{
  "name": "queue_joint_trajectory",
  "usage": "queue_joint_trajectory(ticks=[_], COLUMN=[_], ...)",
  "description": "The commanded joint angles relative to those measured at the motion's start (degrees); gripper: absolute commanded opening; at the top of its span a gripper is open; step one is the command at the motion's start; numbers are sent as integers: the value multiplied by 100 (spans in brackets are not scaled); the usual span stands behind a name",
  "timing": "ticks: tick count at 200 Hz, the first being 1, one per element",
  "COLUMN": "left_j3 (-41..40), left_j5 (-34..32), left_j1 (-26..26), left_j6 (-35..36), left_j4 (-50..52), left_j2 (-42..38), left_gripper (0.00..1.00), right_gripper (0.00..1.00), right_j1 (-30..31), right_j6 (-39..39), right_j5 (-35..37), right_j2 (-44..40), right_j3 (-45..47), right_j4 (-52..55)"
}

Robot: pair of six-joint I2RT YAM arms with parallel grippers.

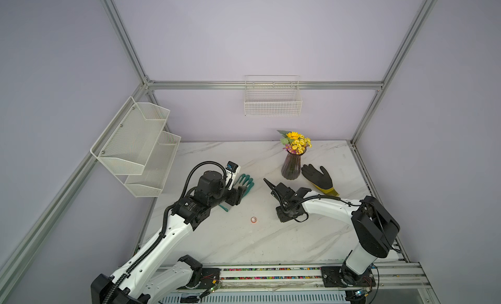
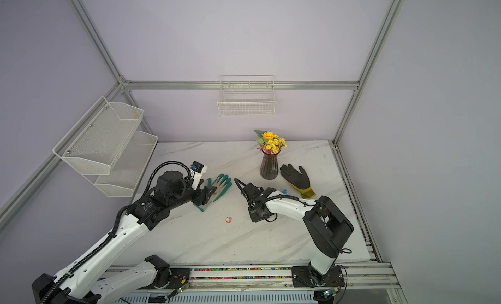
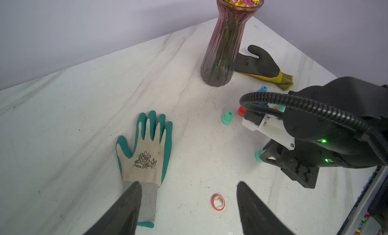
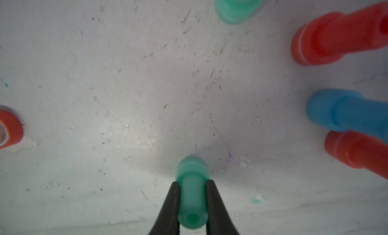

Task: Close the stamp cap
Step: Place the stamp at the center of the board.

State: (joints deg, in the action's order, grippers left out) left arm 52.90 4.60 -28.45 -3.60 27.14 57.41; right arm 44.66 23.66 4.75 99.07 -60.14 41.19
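At the lower left of the left wrist view, the left arm's fingers (image 3: pixel 126 206) stand spread and empty, one over the cuff of a teal-and-white fabric glove (image 3: pixel 147 156). Between them a small red-rimmed round plastic cap (image 3: pixel 218 202) lies alone on the white marble bench (image 3: pixel 84 118). At lower centre of the right wrist view, the right arm's fingers (image 4: pixel 168 208) clamp a teal plastic stamp (image 4: pixel 192 194), wide end close to the bench. The stamp seems gripped for capping. Next, the stamp needs setting down.
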Motion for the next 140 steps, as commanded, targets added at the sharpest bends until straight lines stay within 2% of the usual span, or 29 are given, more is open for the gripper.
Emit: queue_joint_trajectory(ticks=[1, 31, 58, 91, 140], left_j3=[168, 176, 176, 176, 175], left_j5=[92, 65, 51, 1, -29], left_j1=[41, 34, 45, 50, 50], left_j6=[96, 105, 105, 105, 104], left_j4=[-113, -94, -88, -85, -71], left_j2=[-63, -56, -63, -59, -28], left_gripper=[71, 71, 71, 71, 71], right_gripper=[0, 0, 0, 0, 11], right_j1=[39, 36, 12, -268, -680], right_j6=[-166, -213, -64, -283, -666], right_j5=[-811, -824, -452, -213, 22], right_j2=[1007, 1240, 1115, 1242, 1517], right_j3=[455, 212, -398, -1050, -1632], right_j4=[667, 840, 1020, 1201, 1305])
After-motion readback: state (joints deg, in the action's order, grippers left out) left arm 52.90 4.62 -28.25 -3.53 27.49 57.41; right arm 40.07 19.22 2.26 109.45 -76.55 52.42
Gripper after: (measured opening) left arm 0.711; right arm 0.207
